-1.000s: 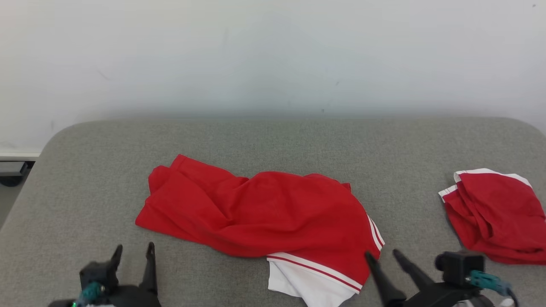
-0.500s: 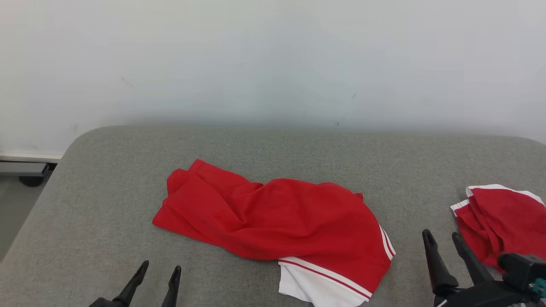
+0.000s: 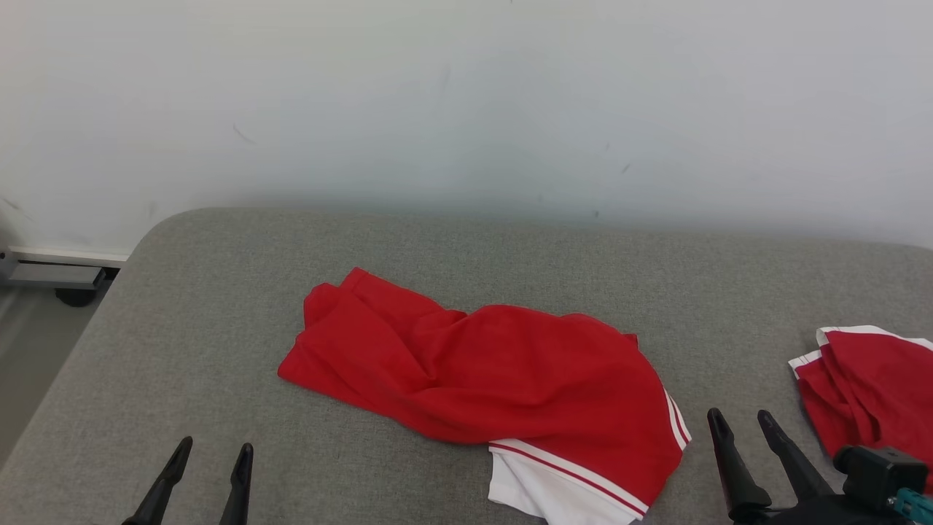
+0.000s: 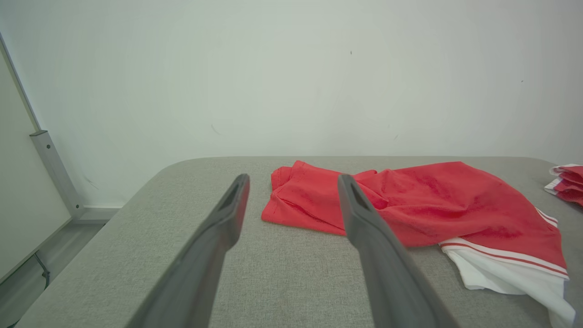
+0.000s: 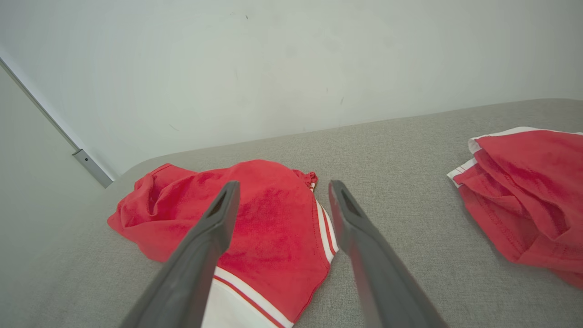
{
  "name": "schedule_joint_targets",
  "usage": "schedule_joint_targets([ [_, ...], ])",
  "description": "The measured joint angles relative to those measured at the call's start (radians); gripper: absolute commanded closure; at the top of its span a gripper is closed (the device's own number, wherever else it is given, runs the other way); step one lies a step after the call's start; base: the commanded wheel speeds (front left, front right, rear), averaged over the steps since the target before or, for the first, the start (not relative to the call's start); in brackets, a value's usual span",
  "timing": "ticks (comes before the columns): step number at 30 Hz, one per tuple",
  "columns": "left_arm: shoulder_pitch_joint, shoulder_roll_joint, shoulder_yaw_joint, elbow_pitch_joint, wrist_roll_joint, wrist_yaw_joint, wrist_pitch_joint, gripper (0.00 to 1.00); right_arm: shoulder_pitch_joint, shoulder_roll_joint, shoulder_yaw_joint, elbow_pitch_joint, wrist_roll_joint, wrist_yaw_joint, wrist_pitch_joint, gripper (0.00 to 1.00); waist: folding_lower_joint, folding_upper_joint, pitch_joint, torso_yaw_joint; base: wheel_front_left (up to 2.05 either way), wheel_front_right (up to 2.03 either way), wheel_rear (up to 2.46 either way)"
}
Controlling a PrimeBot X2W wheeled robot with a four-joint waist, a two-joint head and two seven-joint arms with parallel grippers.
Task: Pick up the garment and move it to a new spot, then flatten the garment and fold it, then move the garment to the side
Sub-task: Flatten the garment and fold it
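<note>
Over the grey padded table (image 3: 219, 292) now, and the red garment (image 3: 496, 379) lies crumpled across the middle of it, running from far left to near right. Its near right end carries a white band edged with thin red stripes, and a white panel pokes out beneath it toward the near edge. Those stripes are the markings I can make out; any label or lettering is too small to tell.

The left gripper (image 3: 216, 446) shows at the near left with its two dark fingers pointing up the view. They are spread apart with nothing between them, over bare table and well apart from the garment's left end. In the left wrist view, the left gripper (image 4: 292, 180) has its jaws wide and empty, and the garment (image 4: 432, 200) lies ahead and to the right.

The right gripper (image 3: 739, 415) is at the near right, fingers parted and holding nothing, just beside the striped corner and not touching it. A black camera block (image 3: 878, 467) sits on its wrist. In the right wrist view, the right gripper (image 5: 283, 184) frames the garment (image 5: 268, 228) and its striped edge between the open fingers.

A second red bundle (image 3: 867, 386) with white trim lies at the table's right edge, well apart from the garment. The right gripper sits between the two. A pale wall (image 3: 466, 95) runs along the far side.
</note>
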Motion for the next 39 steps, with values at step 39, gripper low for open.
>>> schedule_joint_targets([
  [39, -0.143, 0.043, -0.113, -0.049, 0.042, -0.049, 0.255, 0.0, 0.004, 0.012, 0.19, 0.047, -0.046, 0.023, 0.175, 0.0, 0.0001, 0.0, 0.083, -0.019, 0.0, 0.0, 0.0],
])
